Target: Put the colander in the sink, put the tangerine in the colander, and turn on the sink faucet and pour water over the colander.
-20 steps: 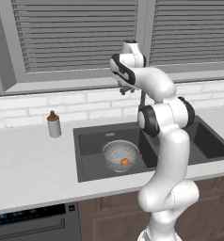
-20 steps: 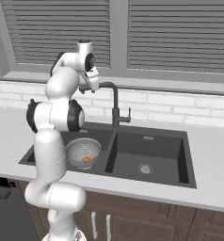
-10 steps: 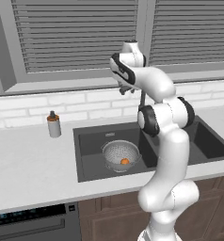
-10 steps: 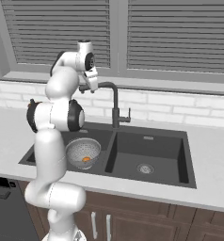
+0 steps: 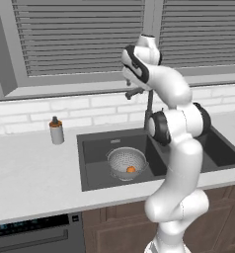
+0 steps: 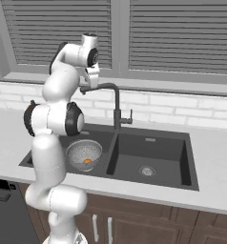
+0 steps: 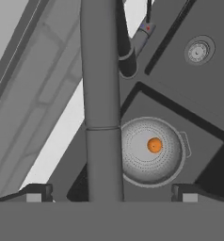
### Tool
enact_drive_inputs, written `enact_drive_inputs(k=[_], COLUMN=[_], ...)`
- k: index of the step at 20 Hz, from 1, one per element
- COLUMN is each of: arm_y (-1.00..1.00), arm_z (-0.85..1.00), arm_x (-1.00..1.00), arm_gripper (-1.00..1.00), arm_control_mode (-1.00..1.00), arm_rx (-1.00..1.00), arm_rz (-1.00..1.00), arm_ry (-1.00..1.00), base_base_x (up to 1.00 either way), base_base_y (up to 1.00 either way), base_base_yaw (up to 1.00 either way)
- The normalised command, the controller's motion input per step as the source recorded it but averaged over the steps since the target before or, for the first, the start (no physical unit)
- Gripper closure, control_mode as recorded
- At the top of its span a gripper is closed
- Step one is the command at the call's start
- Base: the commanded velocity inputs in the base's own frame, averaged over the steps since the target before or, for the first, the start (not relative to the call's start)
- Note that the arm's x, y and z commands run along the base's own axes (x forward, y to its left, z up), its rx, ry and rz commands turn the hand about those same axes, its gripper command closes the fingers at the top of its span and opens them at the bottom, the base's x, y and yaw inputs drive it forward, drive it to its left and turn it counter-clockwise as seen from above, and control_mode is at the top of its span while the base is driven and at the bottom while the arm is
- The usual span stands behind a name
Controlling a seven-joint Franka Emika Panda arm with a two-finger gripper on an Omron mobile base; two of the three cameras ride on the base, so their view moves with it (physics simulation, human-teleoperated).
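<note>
Orange tangerine (image 7: pixel 154 145) sits in colander (image 7: pixel 151 151), left basin of sink (image 6: pixel 182 155); my gripper (image 7: pixel 109 193) hangs high, jaws released, straddling the faucet (image 7: pixel 101 94) spout; bottle (image 5: pixel 56 131) on counter.

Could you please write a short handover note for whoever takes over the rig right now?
Gripper: open, holding nothing, raised above the spout of the sink faucet; in the hand view the spout runs between the fingers.
Colander: in the left basin of the sink.
Tangerine: inside the colander.
Done: colander and tangerine placed.
Left: turn the faucet on and get water over the colander; no water visible yet.
</note>
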Motion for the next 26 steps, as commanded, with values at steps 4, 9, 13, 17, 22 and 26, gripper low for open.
enact_drive_inputs(k=[4, 9, 13, 17, 22, 26], arm_y=[-0.09, -0.26, -0.33, -0.37, -0.26, -0.32], arm_z=[0.49, 0.33, 0.22, 0.04, -0.15, -0.28], arm_x=[-0.52, -0.79, -0.84, -0.93, -0.84, -0.68], arm_gripper=[-1.00, -1.00, -1.00, -1.00, -1.00, -1.00], arm_control_mode=[-1.00, -1.00, -1.00, -1.00, -1.00, -1.00], arm_rx=[0.08, 0.03, 0.00, -0.03, -0.08, -0.06], arm_rz=[0.00, 0.00, 0.09, 0.18, 0.20, 0.19], arm_ry=[0.00, 0.00, -0.05, -0.13, -0.13, -0.09], base_base_x=[0.00, 0.00, 0.00, 0.00, 0.00, 0.00], base_base_y=[0.00, 0.00, 0.00, 0.00, 0.00, 0.00], base_base_yaw=[0.00, 0.00, 0.00, 0.00, 0.00, 0.00])
